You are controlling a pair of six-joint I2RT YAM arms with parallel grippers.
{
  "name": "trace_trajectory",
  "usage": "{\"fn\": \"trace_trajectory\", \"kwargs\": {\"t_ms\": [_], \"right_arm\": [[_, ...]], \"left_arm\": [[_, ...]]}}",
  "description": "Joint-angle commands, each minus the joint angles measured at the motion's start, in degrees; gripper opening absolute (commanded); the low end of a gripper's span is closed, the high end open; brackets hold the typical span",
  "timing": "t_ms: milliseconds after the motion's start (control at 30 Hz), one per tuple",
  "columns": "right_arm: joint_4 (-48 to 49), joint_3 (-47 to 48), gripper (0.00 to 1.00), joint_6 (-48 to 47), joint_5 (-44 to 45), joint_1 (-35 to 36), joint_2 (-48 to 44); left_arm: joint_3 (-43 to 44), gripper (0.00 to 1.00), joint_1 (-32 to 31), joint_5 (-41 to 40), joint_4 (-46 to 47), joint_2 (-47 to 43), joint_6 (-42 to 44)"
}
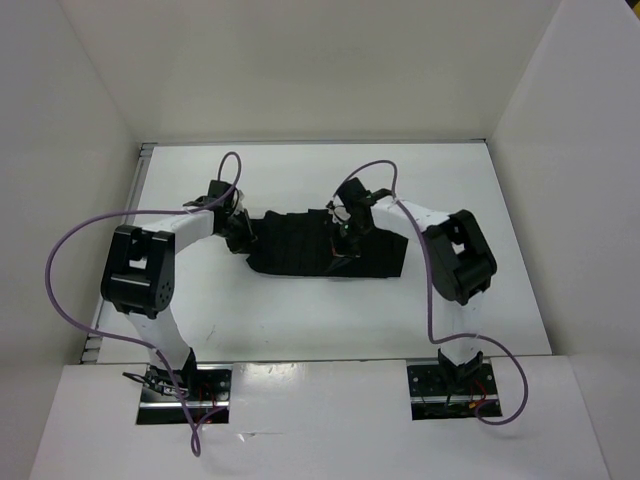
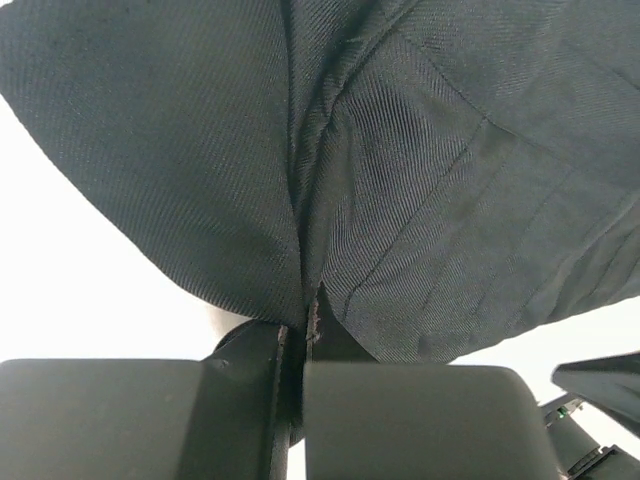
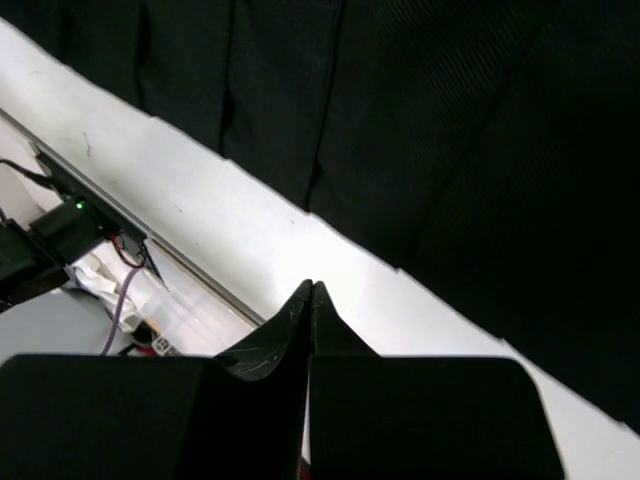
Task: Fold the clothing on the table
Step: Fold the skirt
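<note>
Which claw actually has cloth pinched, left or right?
The left claw: a fold of the clothing is clamped between its tips. The right claw is shut on nothing, tips over bare table.

Bottom centre: right gripper (image 3: 311, 298), fingertips pressed together, nothing between, over white table (image 3: 230, 215). Black pleated clothing (image 3: 450, 130) fills upper right. Purple cable (image 3: 122, 300) lower left.

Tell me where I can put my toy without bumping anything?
The bare table between the clothing and the back wall is free, and the strip between clothing and arm bases. It's crowded around the left hand and right hand at the clothing.
</note>
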Motion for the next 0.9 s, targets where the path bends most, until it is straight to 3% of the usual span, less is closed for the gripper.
{"fn": "trace_trajectory", "kwargs": {"t_ms": [0, 400, 533, 867], "right_arm": [[1.1, 4.6, 0.00, -0.1, -3.0, 0.2, 2.7], [4.2, 7.0, 0.00, 0.5, -5.4, 0.7, 12.9], [4.8, 9.6, 0.00, 1.0, -5.9, 1.9, 18.2], [17.0, 15.9, 0.00, 12.5, -14.9, 5.0, 23.8]], "left_arm": [[2.2, 0.00, -0.2, -0.6, -2.0, -3.5, 0.5], [4.1, 0.00, -0.2, 3.4, -2.6, -7.0, 0.5], [8.2, 0.00, -0.8, 5.5, -4.1, -8.0, 0.5], [15.0, 0.00, -8.9, 11.4, 0.1, -9.2, -6.2]]}}
